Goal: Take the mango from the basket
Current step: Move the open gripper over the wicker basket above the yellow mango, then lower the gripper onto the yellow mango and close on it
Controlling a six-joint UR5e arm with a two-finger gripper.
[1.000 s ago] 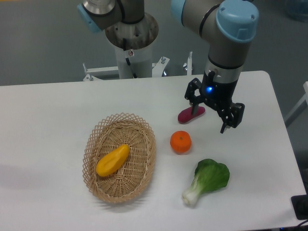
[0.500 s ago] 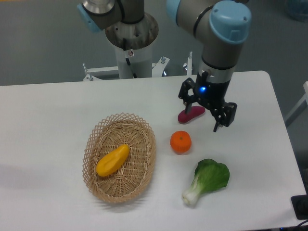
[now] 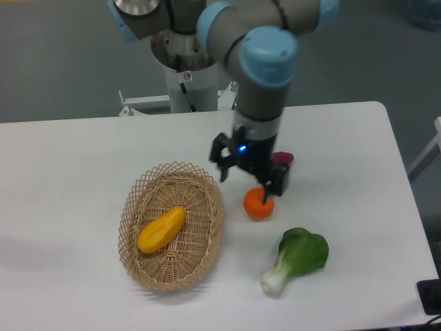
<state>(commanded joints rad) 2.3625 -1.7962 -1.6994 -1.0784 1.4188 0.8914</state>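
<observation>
Wicker basket (image 3: 207, 227) on the left holds the mango (image 3: 161, 229); our gripper (image 3: 247, 185) hangs to its right.

We see the yellow-orange mango lying slantwise on the basket floor, its tapered end toward the far right, untouched. Our gripper is above the white table (image 3: 76, 158) between the basket's far right rim and the orange (image 3: 258, 206), its 2 fingers spread apart and holding nothing; the right finger overlaps the orange in this view, and we cannot tell whether they touch. A purple-red sweet potato (image 3: 283, 158) peeks out behind the wrist. A bok choy (image 3: 298, 256) lies near right of the orange.
</observation>
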